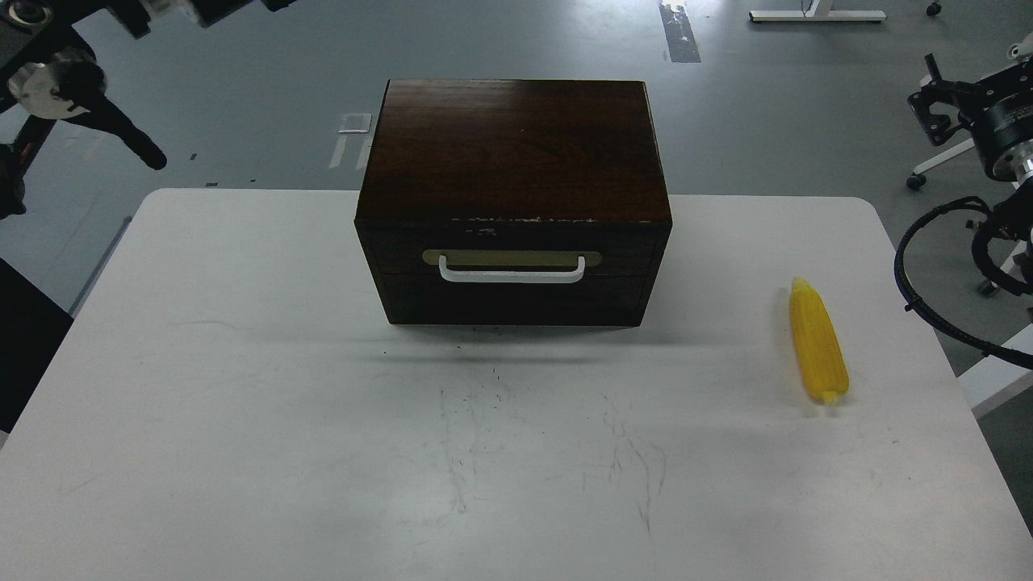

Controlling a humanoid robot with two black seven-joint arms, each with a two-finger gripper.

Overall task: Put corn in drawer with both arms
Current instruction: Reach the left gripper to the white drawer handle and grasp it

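Observation:
The yellow corn (819, 351) lies on the white table (323, 403) at the right, tip pointing away from me. The dark wooden box (516, 153) stands at the middle back. Its drawer (403, 248) is shut, with the white bar handle (512, 275) facing me. My right gripper (930, 101) hangs off the table's right side, above and beyond the corn, its fingers apart and empty. Of my left arm (50, 81) only the wrist and cable show at the top left. Its gripper is past the top edge.
The plain lower panel (516, 300) sits under the drawer. A black cable loop (928, 298) of my right arm hangs by the table's right edge. Grey floor with a white tape mark (355, 123) lies behind the table.

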